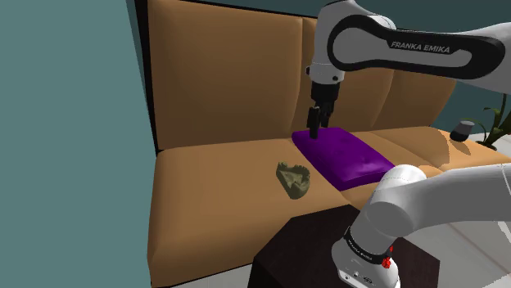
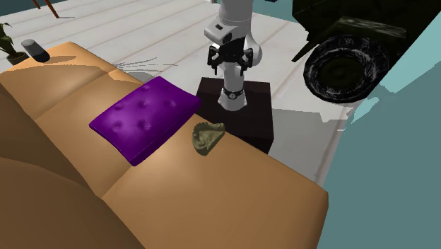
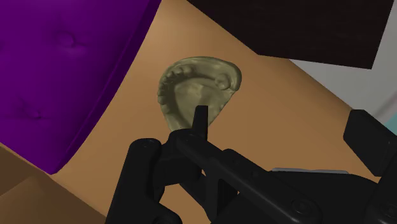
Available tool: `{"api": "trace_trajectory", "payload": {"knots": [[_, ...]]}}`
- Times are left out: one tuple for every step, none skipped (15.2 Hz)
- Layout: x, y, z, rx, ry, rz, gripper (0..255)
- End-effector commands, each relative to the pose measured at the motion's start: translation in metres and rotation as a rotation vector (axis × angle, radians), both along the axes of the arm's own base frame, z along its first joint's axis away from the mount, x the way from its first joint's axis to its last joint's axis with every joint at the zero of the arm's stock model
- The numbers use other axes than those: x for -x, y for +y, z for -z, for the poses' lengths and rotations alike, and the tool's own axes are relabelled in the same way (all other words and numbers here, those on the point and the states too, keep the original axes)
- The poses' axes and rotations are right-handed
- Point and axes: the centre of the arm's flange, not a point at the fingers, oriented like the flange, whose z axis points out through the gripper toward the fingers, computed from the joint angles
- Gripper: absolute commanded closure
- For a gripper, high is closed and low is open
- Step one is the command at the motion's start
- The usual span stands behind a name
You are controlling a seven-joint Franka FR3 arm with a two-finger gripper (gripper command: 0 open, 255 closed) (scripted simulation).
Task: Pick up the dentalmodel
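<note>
The dental model (image 1: 293, 178) (image 2: 208, 136) is an olive-grey cast of a jaw with a row of teeth. It lies on the tan sofa seat (image 1: 221, 188) beside the near corner of a purple cushion (image 1: 344, 155). My black gripper (image 1: 314, 127) hangs above the sofa's front edge, higher than the model and to the shoulder view's right of it. In the wrist view the dental model (image 3: 197, 89) lies ahead of the gripper (image 3: 283, 121), whose fingers stand apart with nothing between them. One fingertip (image 3: 200, 118) overlaps the model's lower edge in that view.
The purple cushion (image 2: 145, 117) (image 3: 57, 70) lies close beside the model. The dark stand (image 1: 303, 254) (image 2: 247, 106) abuts the sofa's front edge. A small black cylinder (image 1: 463, 129) (image 2: 35, 49) rests on the sofa's far end by a plant (image 1: 495, 123). A dark tyre (image 2: 346, 67) sits on the floor.
</note>
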Motion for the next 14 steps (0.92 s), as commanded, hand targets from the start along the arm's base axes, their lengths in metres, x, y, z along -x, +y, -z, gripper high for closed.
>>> {"api": "trace_trajectory", "payload": {"knots": [[0.0, 0.0, 0.0, 0.0, 0.0, 0.0, 0], [-0.004, -0.002, 0.011, 0.005, -0.01, 0.011, 0], [-0.009, -0.004, 0.023, 0.009, -0.019, 0.022, 0], [-0.013, -0.006, 0.034, 0.014, -0.029, 0.034, 0], [-0.018, -0.009, 0.046, 0.018, -0.038, 0.045, 0], [-0.023, -0.011, 0.057, 0.023, -0.048, 0.056, 0], [-0.027, -0.014, 0.068, 0.028, -0.057, 0.067, 0], [-0.032, -0.017, 0.079, 0.032, -0.067, 0.079, 0], [-0.037, -0.019, 0.09, 0.037, -0.076, 0.09, 0], [-0.042, -0.022, 0.101, 0.041, -0.086, 0.101, 0], [-0.047, -0.025, 0.112, 0.046, -0.096, 0.112, 0], [-0.052, -0.028, 0.123, 0.051, -0.105, 0.123, 0], [-0.058, -0.032, 0.134, 0.055, -0.115, 0.135, 0], [-0.063, -0.035, 0.145, 0.06, -0.124, 0.146, 0]]}}
